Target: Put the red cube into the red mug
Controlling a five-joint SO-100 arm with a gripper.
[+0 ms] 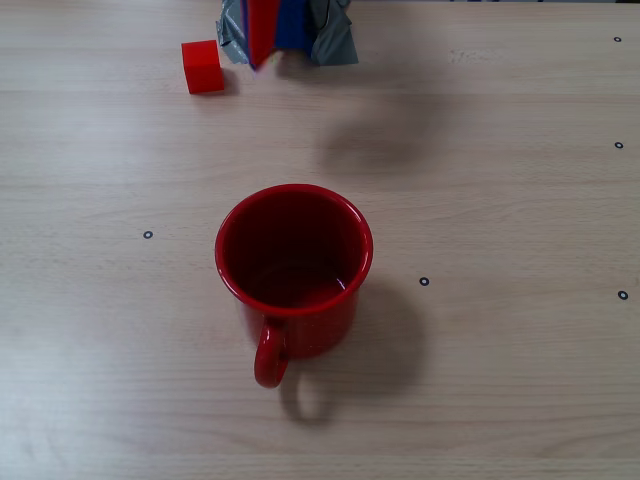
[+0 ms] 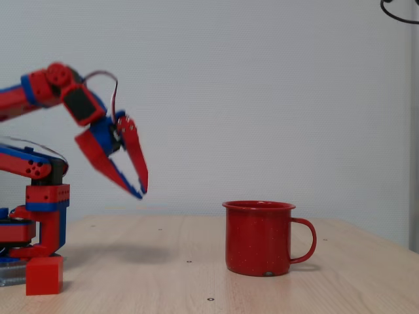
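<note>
Since the tool (image 2: 139, 190) hangs empty in the air with its fingers nearly together, while the red cube (image 1: 202, 66) sits on the counter (image 1: 500, 380) beside the arm's base, well apart from the red mug (image 1: 293, 270), a descent without opening wider could knock the cube away.

**Pale wood-grain worktop carrying a mug, a cube and the arm's base**

The worktop (image 1: 500, 380) is light wood laminate with faint grain, dotted with small dark ring marks. The red mug (image 1: 293, 262) stands upright near its middle, handle toward the bottom edge of the overhead fixed view, casting a shadow to the right. The red cube (image 1: 202, 66) sits flat near the far edge, well apart from the mug. Just right of the cube, the arm's base (image 1: 287, 30) rests on grey-taped patches.
</note>
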